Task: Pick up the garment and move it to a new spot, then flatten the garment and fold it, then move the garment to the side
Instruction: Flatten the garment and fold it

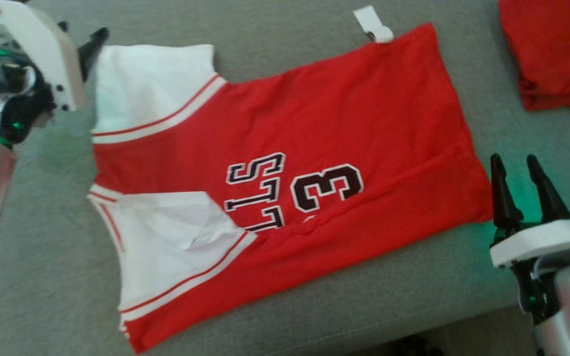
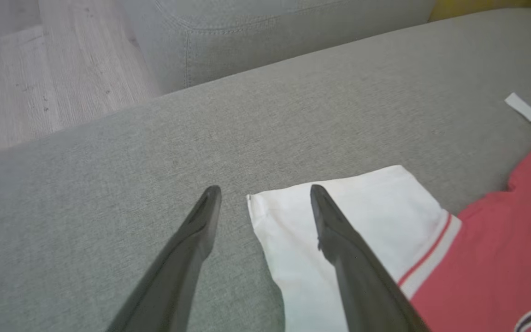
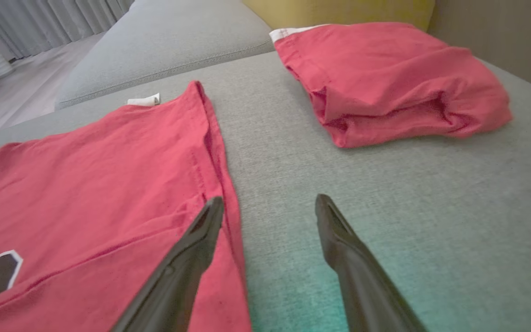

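Garment (image 1: 285, 163): red jersey, white sleeves, dark lettering, spread nearly flat on grey sofa cushion (image 1: 314, 316), reaching from left gripper (image 2: 265, 191) across to right gripper (image 1: 514, 159).

Left gripper: fingers wide apart, empty, straddling the outer corner of one white sleeve (image 2: 339, 216); one fingertip above cloth, the other above bare cushion.

Right gripper: fingers likewise parted, holding nothing, just beside the hem (image 3: 219, 152), inner fingertip over its edge.

Step in hand, by judgement: flattening about done, folding begun, near long side turned in over the lettering.

Next move, by judgement: closing cleanly on sleeve corner and hem edge, then carrying one long side over the other without dragging the rest. Second sleeve (image 1: 166, 232) nearly flat, turned in with the near side; no smoothing needed first.

Folded red garment (image 3: 385, 78) beyond the right fingertips, well apart.

Limits of inspection:
- Lettering partly covered, not fully legible.
- Contact between fingertips and cloth not determinable.
- White tag (image 1: 373, 22) at the hem corner farthest from right gripper; wording unreadable.
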You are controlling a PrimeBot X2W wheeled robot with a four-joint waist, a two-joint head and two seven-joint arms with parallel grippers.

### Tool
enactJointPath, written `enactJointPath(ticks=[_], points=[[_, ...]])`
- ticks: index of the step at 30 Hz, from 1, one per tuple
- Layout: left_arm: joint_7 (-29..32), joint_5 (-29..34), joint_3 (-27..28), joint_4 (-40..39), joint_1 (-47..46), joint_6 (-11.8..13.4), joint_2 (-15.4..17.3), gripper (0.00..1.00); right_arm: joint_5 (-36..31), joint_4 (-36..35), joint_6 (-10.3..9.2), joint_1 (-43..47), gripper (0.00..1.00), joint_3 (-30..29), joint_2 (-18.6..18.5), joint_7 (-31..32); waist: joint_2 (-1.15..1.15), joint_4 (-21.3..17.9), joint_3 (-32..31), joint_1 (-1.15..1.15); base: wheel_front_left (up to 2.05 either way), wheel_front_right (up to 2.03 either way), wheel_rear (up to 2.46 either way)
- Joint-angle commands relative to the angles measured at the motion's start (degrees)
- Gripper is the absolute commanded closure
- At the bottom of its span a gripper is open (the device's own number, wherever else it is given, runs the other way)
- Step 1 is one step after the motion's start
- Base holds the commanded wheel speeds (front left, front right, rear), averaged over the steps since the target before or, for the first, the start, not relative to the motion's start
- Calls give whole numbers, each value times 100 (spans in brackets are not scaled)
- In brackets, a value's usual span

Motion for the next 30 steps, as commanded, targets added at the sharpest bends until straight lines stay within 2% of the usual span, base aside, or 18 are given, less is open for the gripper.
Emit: enactJointPath(ticks=[1, 13, 14, 15, 17, 20, 24, 27, 30], points=[[26, 63, 194, -27, -243, -21, 323, 0, 4, -117, -5, -92, 0, 68, -89, -90, 0, -265, 254, -1, 0, 0, 0], [56, 209, 45, 569, -322, -40, 620, 0, -66, 176, -5, -280, 0, 81, -44, -363, 0, -482, 504, -1, 0, 0, 0], [76, 202, 20, 572, -306, -44, 628, 3, -75, 193, -5, -299, 0, 79, -36, -377, 0, -489, 513, -1, 0, 0, 0], [108, 152, 13, 572, -283, -49, 616, 26, -83, 207, -5, -317, 0, 76, -31, -390, 0, -492, 521, -1, 0, 0, 0], [203, 6, -3, 527, -224, -62, 580, 100, -101, 224, -5, -348, 0, 67, -39, -411, 0, -491, 535, -1, 0, 0, 0], [272, -112, -15, 416, -192, -71, 609, 100, -293, 230, -5, -412, 0, 61, -156, -416, 0, -472, 557, -1, 0, 0, 0], [-206, 48, 19, 292, -289, -72, 677, 100, -340, 89, -5, -720, 0, 157, -288, -246, 0, -415, 552, -1, 0, 0, 0], [-493, 80, 29, 307, -340, -74, 614, 100, -70, -65, -5, -1133, 0, 457, -441, 173, 0, -338, 501, -1, 0, 0, 0], [-636, -17, 107, 380, -392, -52, 480, 100, 259, -127, -5, -1678, 0, 973, -698, 857, 0, -262, 455, -1, 0, 0, 0]])
